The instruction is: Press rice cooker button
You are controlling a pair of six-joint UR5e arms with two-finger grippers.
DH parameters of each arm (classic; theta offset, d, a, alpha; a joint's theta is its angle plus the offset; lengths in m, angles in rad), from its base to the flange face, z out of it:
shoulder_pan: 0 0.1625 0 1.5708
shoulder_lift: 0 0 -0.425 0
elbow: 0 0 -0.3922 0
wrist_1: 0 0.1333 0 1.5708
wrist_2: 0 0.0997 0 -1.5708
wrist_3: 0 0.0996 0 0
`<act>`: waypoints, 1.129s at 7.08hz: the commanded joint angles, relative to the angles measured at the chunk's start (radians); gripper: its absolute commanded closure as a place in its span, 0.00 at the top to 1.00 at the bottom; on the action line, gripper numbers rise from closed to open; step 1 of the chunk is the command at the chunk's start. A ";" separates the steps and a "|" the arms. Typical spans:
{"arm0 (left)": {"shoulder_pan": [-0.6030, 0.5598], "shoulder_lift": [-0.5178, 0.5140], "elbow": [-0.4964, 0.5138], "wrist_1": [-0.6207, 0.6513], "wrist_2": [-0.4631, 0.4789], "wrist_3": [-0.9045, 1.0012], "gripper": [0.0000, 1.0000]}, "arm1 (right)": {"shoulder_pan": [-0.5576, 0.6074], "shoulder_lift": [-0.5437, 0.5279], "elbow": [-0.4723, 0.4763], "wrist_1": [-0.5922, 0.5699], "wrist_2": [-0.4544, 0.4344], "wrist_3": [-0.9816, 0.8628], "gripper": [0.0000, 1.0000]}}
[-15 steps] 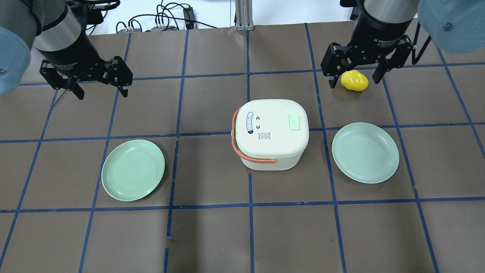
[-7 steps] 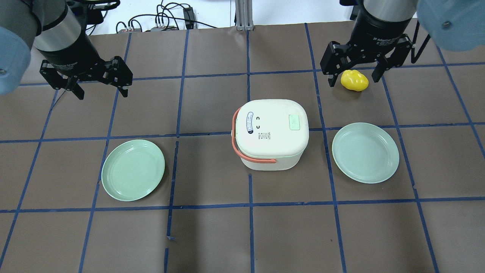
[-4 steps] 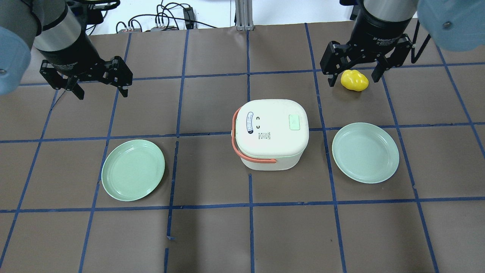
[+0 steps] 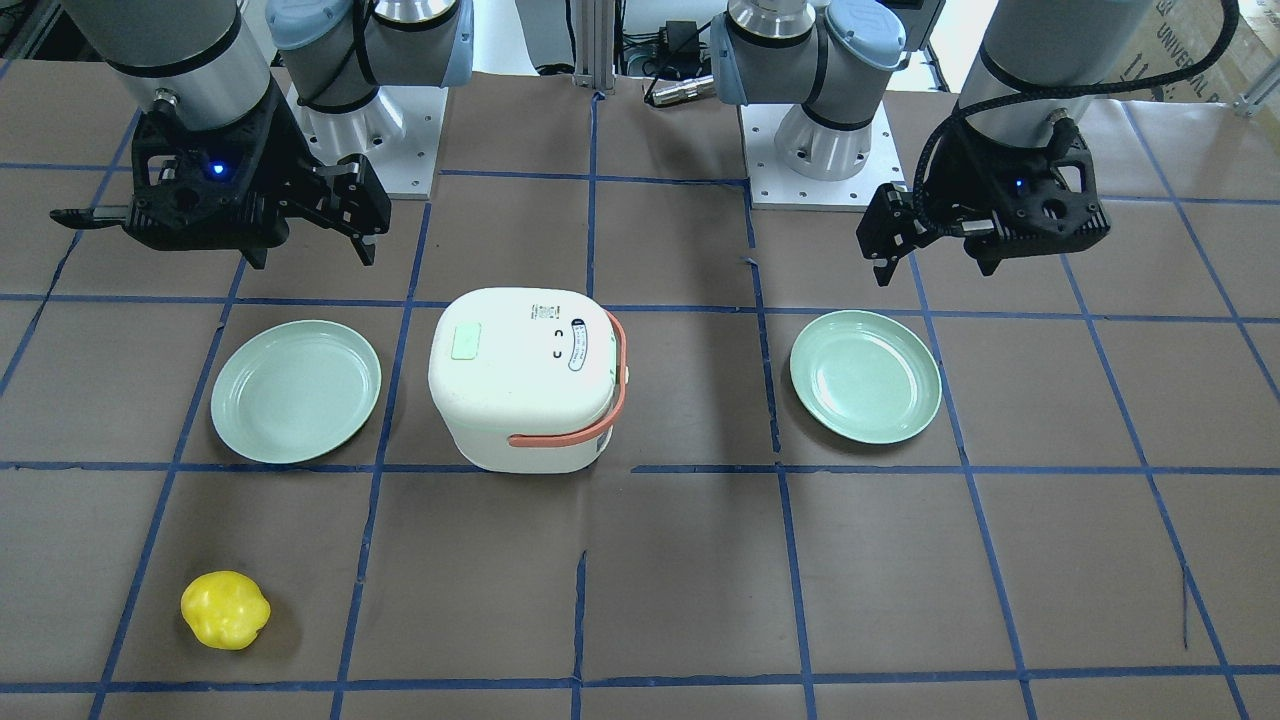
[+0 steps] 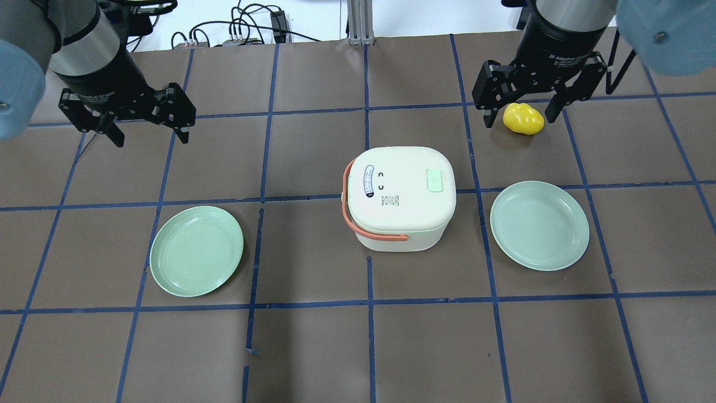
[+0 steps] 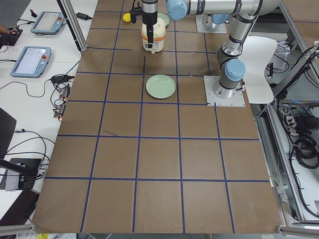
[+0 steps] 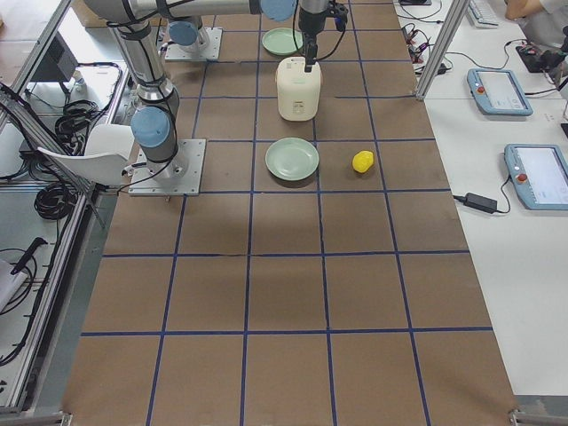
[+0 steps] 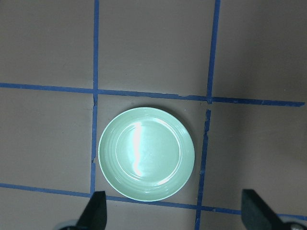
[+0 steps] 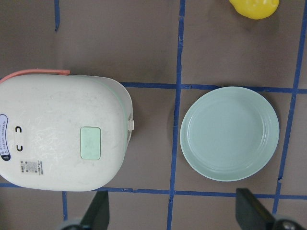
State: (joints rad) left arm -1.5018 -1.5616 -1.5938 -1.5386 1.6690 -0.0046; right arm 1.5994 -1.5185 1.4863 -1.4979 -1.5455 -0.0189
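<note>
Because the right gripper (image 5: 521, 120) is held wide open and empty, the pale green square button (image 5: 434, 180) on the white plastic rice cooker (image 5: 400, 196) can be straddled and left unpressed.

Overhead and opposing front views, both over the rice cooker (image 5: 403, 215)

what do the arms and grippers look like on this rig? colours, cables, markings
The left arm and right arm are silver-grey tubes with pale blue joint caps. The left gripper and right gripper are black two-finger units, each with a small blue light on its body. White lettering marks the black wrist collars. A black ribbed cable loops down the left arm's wrist.
</note>
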 commanded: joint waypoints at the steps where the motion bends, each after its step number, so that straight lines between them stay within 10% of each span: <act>1: 0.000 0.000 0.000 0.000 0.000 0.000 1.00 | 0.001 0.000 -0.001 0.001 -0.001 0.004 0.92; 8: 0.000 0.000 0.000 0.000 0.000 0.000 1.00 | 0.000 0.008 -0.003 -0.005 0.002 0.005 0.96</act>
State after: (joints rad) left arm -1.5018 -1.5616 -1.5938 -1.5386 1.6690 -0.0046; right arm 1.5995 -1.5120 1.4834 -1.5021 -1.5444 -0.0136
